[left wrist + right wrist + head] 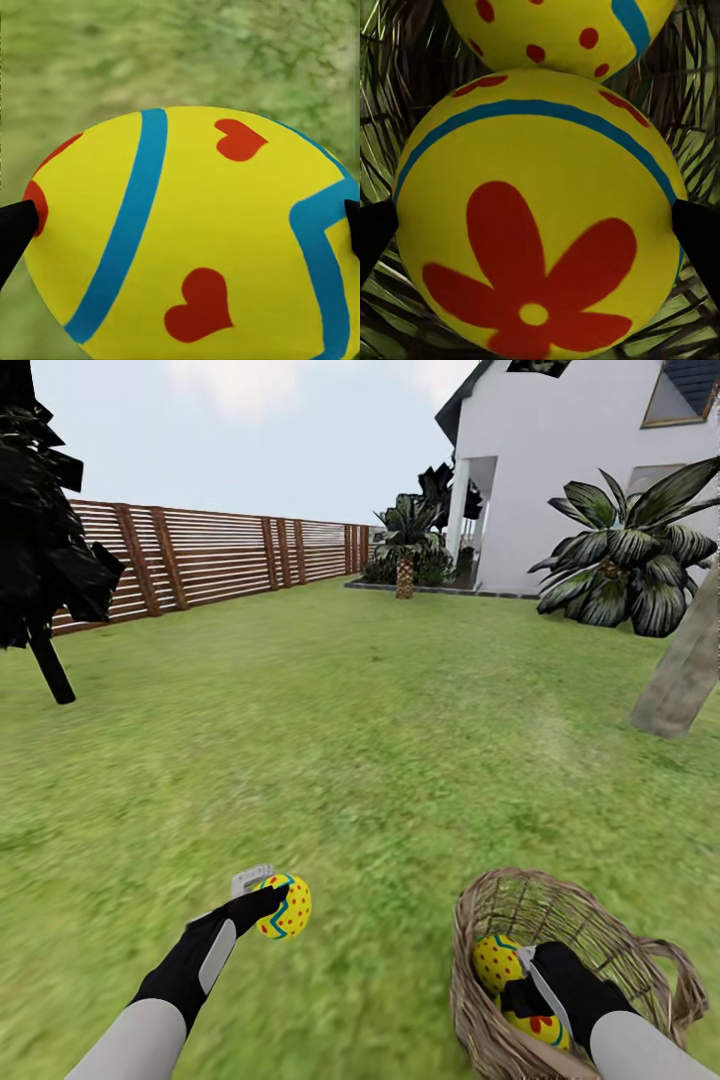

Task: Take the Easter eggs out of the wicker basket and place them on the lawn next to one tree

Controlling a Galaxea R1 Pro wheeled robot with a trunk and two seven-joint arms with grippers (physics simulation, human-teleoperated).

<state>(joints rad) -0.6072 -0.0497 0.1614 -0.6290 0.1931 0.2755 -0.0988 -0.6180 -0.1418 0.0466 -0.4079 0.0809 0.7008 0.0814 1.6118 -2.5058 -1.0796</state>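
My left gripper [266, 897] is shut on a yellow Easter egg [285, 907] with blue zigzags, held over the lawn [350, 740] to the left of the wicker basket [520, 882]. In the left wrist view that egg [187, 225] sits between both black fingertips [15, 232]. My right gripper [528, 975] reaches into the basket and is shut on an egg with a red flower mark [540, 210], [542, 1028]. A second egg [555, 30], [494, 960] with red dots lies just beyond it in the basket. A thick leaning tree trunk [685, 675] stands at the far right.
A brown slat fence [220, 555] runs along the back left, with a dark thin-trunked tree [45, 580] before it. The white house [570, 470] and spiky palm-like plants [625, 560] stand at the back right. Open grass lies between me and the trunk.
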